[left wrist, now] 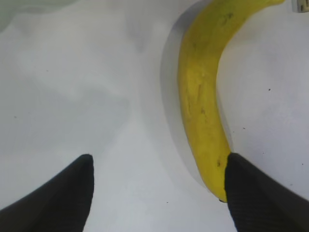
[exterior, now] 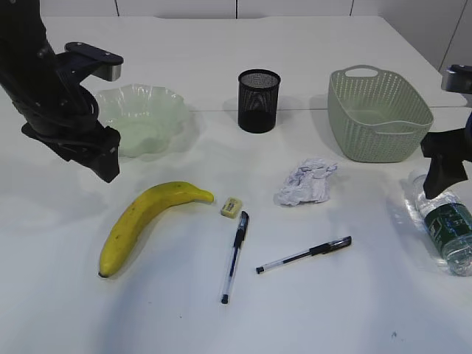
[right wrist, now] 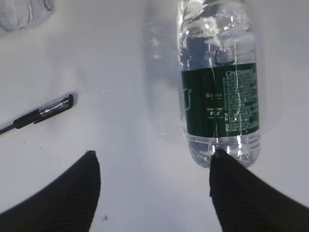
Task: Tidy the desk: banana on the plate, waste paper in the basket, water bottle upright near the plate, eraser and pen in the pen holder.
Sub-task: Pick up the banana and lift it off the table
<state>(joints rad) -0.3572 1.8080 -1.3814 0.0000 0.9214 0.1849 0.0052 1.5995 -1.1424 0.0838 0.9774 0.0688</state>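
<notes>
Left claw (left wrist: 157, 193) is spread wide and empty. I see both dark fingers at the bottom of the left wrist view with bare bench (exterior: 310, 44) between them. Banana (left wrist: 203, 96) is my landmark for this side: it lies flat on the bench, long axis running away from the claw and bending right at the far end. Its near dark tip sits just at the inner edge of the claw's right-hand finger (left wrist: 256, 198), so the fruit is off to that side of the gap, not centred in it. I can't tell whether the finger touches it.

In the exterior view the left claw (exterior: 99, 151) hangs above and left of the banana (exterior: 144, 221), between it and the green ruffled plate (exterior: 140, 118). Left arm is clearly the nearer one. My read: shift towards the banana until the body is between the fingers, then drop across the long axis near mid-length.

Eraser (exterior: 231, 207) sits just right of the banana's far tip, one pen (exterior: 235, 256) just beyond it, second pen (exterior: 304, 255) further right. Crumpled waste paper (exterior: 306, 183) is behind the second pen.

Right claw (right wrist: 154, 193) is also spread and empty. Water bottle (right wrist: 219, 82) lies on its side at the right edge of the bench, well apart from the banana, base end at that claw's right-hand finger, axis pointing away.
</notes>
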